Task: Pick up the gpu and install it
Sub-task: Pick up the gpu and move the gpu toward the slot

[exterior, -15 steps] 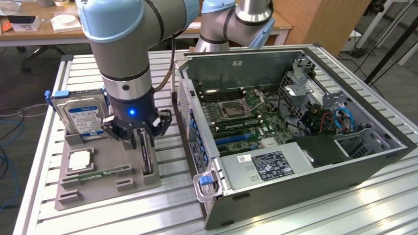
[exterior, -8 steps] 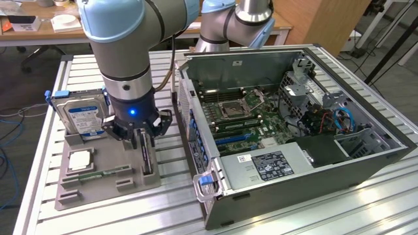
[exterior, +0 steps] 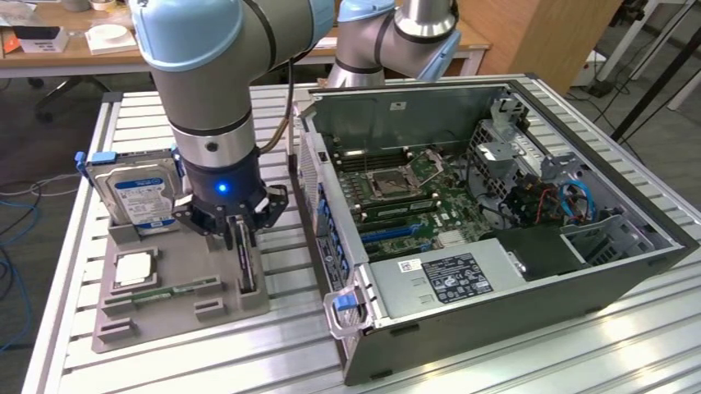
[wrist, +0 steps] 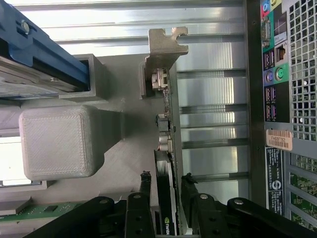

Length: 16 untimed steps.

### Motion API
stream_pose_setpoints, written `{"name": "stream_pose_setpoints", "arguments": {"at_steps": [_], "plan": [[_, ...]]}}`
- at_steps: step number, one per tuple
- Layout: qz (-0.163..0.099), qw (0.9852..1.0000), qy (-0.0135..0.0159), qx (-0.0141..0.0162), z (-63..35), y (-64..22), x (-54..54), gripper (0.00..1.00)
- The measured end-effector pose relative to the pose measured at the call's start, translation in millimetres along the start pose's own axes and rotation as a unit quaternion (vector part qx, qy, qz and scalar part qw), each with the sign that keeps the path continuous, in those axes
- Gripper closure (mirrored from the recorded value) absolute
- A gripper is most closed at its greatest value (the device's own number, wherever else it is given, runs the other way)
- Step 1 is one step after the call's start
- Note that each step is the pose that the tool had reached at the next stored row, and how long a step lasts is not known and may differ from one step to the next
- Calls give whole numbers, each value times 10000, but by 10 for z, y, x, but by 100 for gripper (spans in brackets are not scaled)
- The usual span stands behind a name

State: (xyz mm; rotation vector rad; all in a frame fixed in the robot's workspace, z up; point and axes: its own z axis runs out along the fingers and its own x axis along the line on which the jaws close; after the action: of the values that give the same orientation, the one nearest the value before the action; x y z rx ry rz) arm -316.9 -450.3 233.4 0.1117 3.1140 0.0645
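Observation:
The gpu (exterior: pixel 246 261) stands on edge in a slot of the grey holder (exterior: pixel 164 320), near the open computer case (exterior: pixel 613 271). My gripper (exterior: pixel 243 234) is down over the card's upper edge. In the wrist view the gpu (wrist: pixel 166 124) runs away from me, with its black cooler close and its silver end bracket (wrist: pixel 166 47) at the far end. My gripper (wrist: pixel 167 177) straddles the card, one black fingertip (wrist: pixel 145 179) on each side. Slim gaps still show, so it is open around the card.
The holder also carries a blue-labelled hard drive (exterior: pixel 137 193), a processor chip (exterior: pixel 131 267) and a memory stick (exterior: pixel 176 289). The case's rear ports (wrist: pixel 277 74) lie close beside the card. Inside the case is the motherboard (exterior: pixel 428 205). A second arm (exterior: pixel 395 33) stands behind.

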Motion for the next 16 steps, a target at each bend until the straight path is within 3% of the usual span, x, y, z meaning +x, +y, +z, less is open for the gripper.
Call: {"name": "stream_pose_setpoints", "arguments": {"at_steps": [16], "plan": [[0,10000,0,0,0,-1,16,62]]}}
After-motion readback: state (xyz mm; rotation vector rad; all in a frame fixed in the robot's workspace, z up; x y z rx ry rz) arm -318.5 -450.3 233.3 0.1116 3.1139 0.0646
